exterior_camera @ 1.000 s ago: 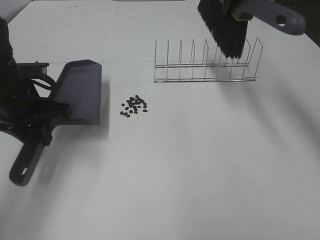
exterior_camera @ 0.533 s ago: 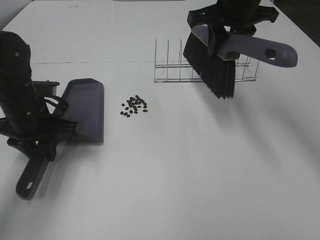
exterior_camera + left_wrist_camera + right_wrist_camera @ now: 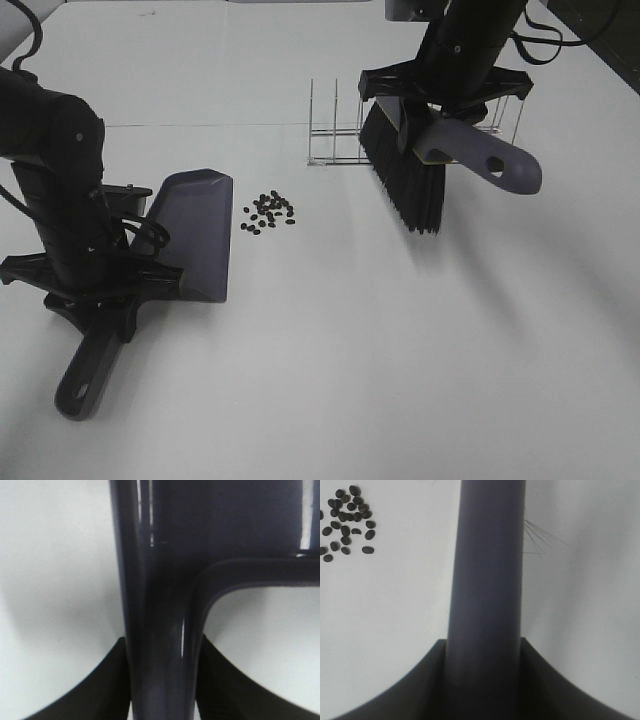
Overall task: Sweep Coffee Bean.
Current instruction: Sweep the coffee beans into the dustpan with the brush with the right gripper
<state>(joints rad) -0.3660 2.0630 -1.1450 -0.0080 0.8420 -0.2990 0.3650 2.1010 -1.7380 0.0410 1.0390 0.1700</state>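
White table (image 3: pixel 330 390) bears coffee beans (image 3: pixel 268 212) near left gripper (image 3: pixel 100 300), apparently not touching.

Wide bare table (image 3: pixel 400 380) lies open at the front; a bare gap runs between the coffee beans (image 3: pixel 268 212) and the brush (image 3: pixel 408 185); the dustpan (image 3: pixel 195 235) blocks the beans' left side; the wire rack (image 3: pixel 335 130) stands close behind the brush.

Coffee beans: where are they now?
Exterior high view, left of centre: the coffee beans lie just right of the dustpan, with the brush farther right.
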